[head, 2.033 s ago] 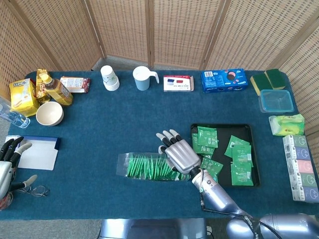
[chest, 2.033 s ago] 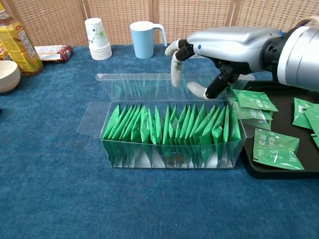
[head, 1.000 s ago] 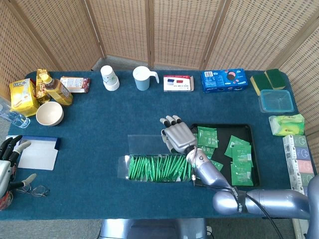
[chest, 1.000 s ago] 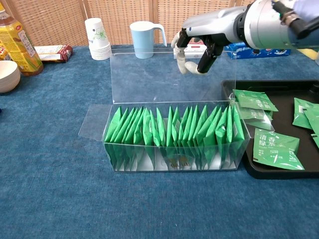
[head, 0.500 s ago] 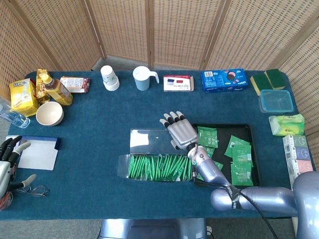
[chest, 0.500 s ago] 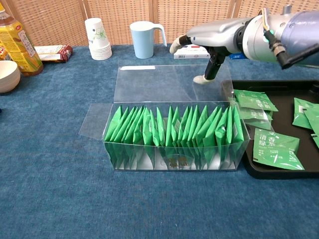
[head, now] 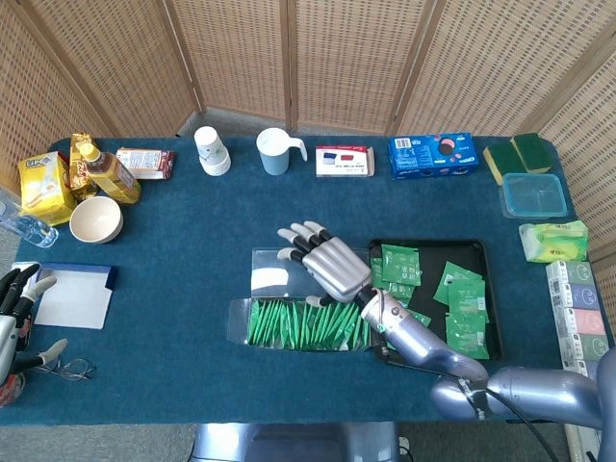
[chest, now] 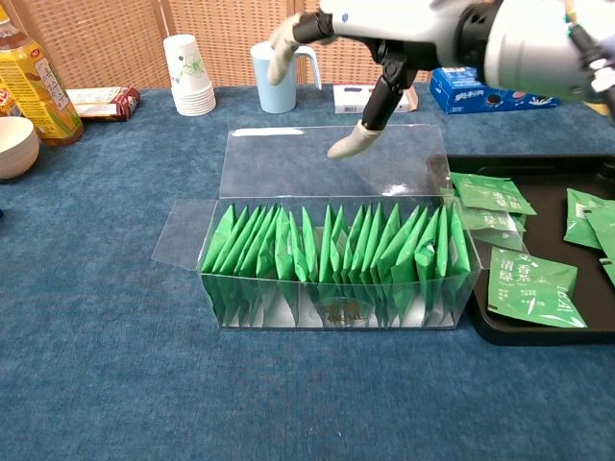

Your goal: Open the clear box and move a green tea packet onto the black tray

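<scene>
Light: bright, even daylight, perhaps from the right.
Glare: white patch on the clear box (head: 289,303) lid.
Shadows: faint under box.
Focus: sharp both views.

Right hand spread and raised mid-table; left hand idle at the table's left edge.

Right hand (head: 325,262) hovers palm down, fingers apart and extended toward the robot's left, holding nothing. In the chest view the same hand (chest: 370,38) sits high in frame, thumb pointing downward, its tip free of contact. Silver forearm runs back from the wrist toward the lower right of the head view, elbow near the bottom edge. Left hand (head: 13,306) shows only partly at the far left of the head view, dark fingers loosely apart and pointing up-frame; whether it holds anything cannot be told.
</scene>
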Robot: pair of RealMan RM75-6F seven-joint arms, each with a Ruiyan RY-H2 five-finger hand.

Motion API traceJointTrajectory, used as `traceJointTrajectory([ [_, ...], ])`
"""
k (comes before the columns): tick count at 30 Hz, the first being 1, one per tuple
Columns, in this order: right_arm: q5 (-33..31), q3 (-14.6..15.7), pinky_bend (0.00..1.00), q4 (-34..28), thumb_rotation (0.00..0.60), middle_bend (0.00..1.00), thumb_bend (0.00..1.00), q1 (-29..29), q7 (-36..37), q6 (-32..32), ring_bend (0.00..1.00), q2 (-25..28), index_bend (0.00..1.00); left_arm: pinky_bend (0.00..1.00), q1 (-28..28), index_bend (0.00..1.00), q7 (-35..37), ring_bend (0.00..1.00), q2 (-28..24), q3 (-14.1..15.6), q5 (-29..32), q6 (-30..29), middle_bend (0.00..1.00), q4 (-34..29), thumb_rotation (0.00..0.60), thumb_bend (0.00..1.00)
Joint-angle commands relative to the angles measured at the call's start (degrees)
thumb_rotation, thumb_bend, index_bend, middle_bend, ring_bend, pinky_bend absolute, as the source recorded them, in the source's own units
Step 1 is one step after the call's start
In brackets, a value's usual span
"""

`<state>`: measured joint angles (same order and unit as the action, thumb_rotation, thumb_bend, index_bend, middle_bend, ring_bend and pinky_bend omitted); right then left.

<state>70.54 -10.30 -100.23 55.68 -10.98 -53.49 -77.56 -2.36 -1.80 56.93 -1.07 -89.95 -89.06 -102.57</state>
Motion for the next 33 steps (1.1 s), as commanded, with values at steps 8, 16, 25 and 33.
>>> traceJointTrajectory([
  [8,16.03,4.24,0.09,2.38,0.6,0.06,0.02,-1.89,7.45,1.87,0.0,2.92,0.34,0.27,0.37,0.16,-1.03,0.0,-0.39,0.12,-0.68,-0.82,0.06,-0.87,0.6,0.13],
  [16,21.11,6.39,0.09,4.72,0.6,0.08,0.0,0.08,4.04,5.13,0.0,3.67,0.37,0.27,0.66,0.16,-1.76,0.0,-0.84,0.18,-0.6,-1.07,0.06,-1.49,0.6,0.13],
  [25,22.77,7.67,0.09,5.55,0.6,0.08,0.0,1.52,0.06,8.6,0.0,4.53,0.37,0.27,0.27,0.16,-2.36,0.0,-0.39,0.2,-0.8,-0.37,0.06,-1.73,0.6,0.13],
  [33,23.2,7.81,0.09,6.37,0.6,0.08,0.0,1.47,-2.1,8.53,0.0,3.53,0.36,0.27,0.12,0.16,-2.49,0.0,-0.35,0.15,-0.7,-0.1,0.06,-1.71,0.6,0.13],
])
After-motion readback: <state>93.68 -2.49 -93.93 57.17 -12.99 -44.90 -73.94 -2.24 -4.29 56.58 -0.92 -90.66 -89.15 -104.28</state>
